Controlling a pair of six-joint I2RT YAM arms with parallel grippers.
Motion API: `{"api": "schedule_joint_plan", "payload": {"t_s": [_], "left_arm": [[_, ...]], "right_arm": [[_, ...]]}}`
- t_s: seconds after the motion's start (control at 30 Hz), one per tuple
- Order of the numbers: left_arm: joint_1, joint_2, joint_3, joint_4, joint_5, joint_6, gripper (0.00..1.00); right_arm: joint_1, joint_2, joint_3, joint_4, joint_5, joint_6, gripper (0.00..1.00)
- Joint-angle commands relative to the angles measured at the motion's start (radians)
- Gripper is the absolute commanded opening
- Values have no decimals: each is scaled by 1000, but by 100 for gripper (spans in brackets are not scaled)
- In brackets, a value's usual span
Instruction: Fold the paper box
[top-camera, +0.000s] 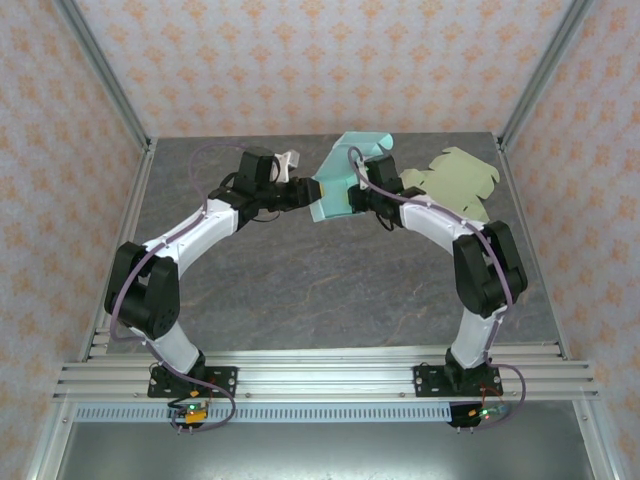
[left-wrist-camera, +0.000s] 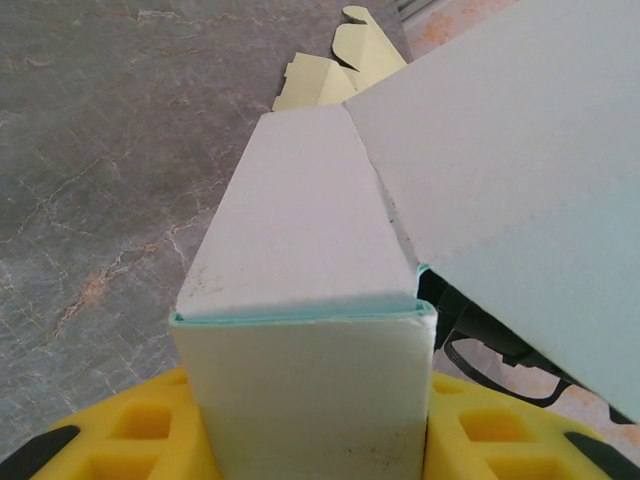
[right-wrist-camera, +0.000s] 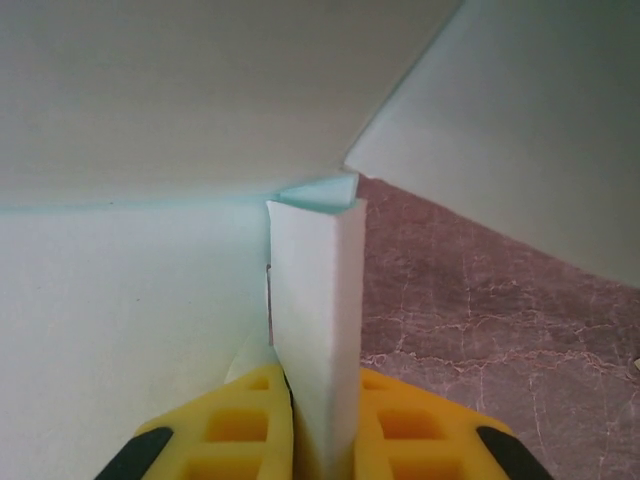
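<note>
The teal paper box (top-camera: 335, 190) is held off the table at the back centre, between both arms. My left gripper (top-camera: 305, 192) is shut on the box's left end. In the left wrist view its yellow fingers (left-wrist-camera: 130, 435) press both sides of a folded white block of the box (left-wrist-camera: 300, 300), and a wide flap (left-wrist-camera: 520, 180) stands open to the right. My right gripper (top-camera: 357, 197) holds the box from the right side. Its yellow fingers (right-wrist-camera: 220, 435) are shut on a narrow folded wall of the box (right-wrist-camera: 320, 320), with large panels (right-wrist-camera: 150, 100) spreading above and left.
A flat pale green box blank (top-camera: 455, 185) lies on the grey marble table (top-camera: 320, 290) at the back right, also visible as the blank (left-wrist-camera: 330, 75) past the held box. Aluminium frame posts (top-camera: 110, 90) and patterned walls close in the sides.
</note>
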Motion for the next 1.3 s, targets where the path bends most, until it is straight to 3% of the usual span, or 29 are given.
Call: {"api": "schedule_joint_plan", "payload": {"t_s": [0.0, 0.23, 0.47, 0.53, 0.57, 0.67, 0.73, 0.83, 0.9, 0.97, 1.13, 1.27], "left_arm": [[-33, -56, 21, 62, 66, 0, 29], [-24, -43, 28, 48, 11, -20, 29], [-15, -46, 51, -24, 4, 76, 29], [-8, -47, 50, -13, 18, 66, 29], [-5, -47, 50, -9, 24, 64, 29], [9, -60, 26, 31, 28, 17, 29], [30, -58, 0, 102, 34, -106, 27], [41, -21, 5, 176, 76, -316, 27], [39, -16, -15, 274, 85, -426, 28], [39, -15, -17, 315, 88, -480, 28], [42, -19, -10, 353, 92, -547, 28], [41, 0, -15, 435, 112, -630, 29]], "right_arm": [[-13, -19, -81, 120, 154, 18, 20], [-44, -153, -246, 363, -11, 79, 34], [-180, -261, -357, 482, -413, 206, 49], [-218, -287, -400, 579, -590, 276, 52], [-230, -296, -424, 630, -616, 327, 54], [-273, -320, -511, 807, -566, 524, 59], [-304, -331, -510, 763, -498, 696, 65], [-297, -283, -448, 731, -569, 967, 65], [-292, -239, -473, 887, -536, 1193, 67], [-292, -214, -550, 1086, -412, 1399, 72], [-278, -138, -486, 1207, -424, 1588, 73], [-240, -116, -481, 1326, -358, 1677, 77]]}}
